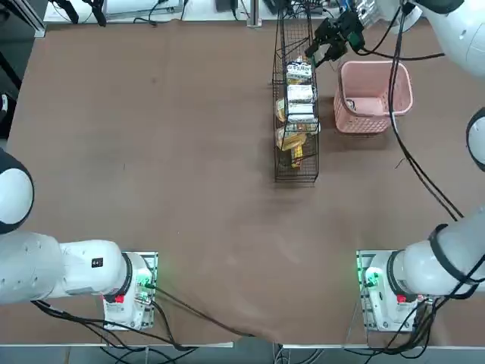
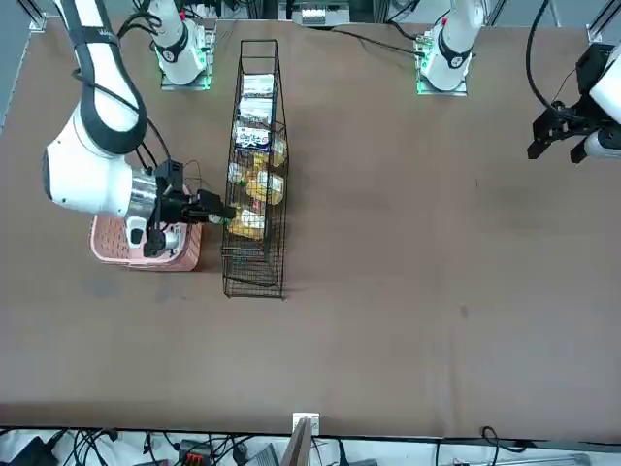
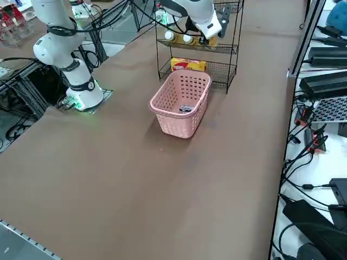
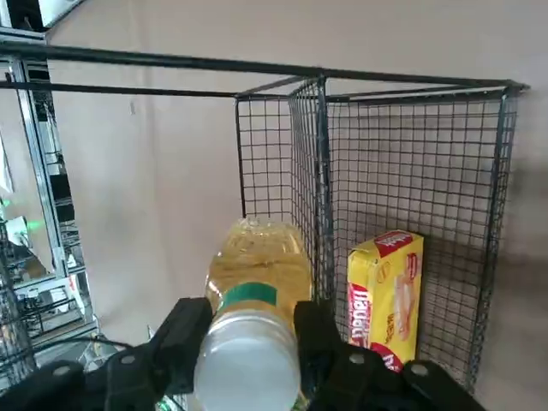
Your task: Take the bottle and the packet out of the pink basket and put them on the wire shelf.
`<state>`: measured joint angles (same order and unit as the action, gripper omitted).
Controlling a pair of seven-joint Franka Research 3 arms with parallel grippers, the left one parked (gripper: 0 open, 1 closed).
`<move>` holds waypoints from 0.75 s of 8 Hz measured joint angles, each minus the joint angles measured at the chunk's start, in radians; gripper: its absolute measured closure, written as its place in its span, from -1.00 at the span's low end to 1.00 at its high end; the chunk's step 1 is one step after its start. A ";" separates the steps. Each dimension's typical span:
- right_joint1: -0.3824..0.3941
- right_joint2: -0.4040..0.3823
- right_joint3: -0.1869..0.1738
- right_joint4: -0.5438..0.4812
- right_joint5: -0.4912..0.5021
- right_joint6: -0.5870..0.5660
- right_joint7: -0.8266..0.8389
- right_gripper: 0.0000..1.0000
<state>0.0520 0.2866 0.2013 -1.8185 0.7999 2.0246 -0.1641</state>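
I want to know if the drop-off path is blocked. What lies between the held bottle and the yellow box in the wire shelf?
In the right wrist view, only the wire shelf's mesh wall stands between the bottle, clamped in the right gripper, and the yellow box.

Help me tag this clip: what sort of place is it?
Probably a robotics lab staged as a shop: a brown table, a wire shelf stocked with packets, cables and equipment around it. The right gripper holds the bottle.
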 joint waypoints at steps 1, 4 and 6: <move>0.004 0.004 0.002 -0.001 0.000 0.003 0.008 -0.11; 0.005 0.015 0.010 -0.001 0.001 0.007 0.034 -0.11; 0.005 0.018 0.011 -0.001 0.001 0.009 0.036 -0.11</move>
<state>0.0567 0.3042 0.2126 -1.8193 0.8012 2.0333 -0.1277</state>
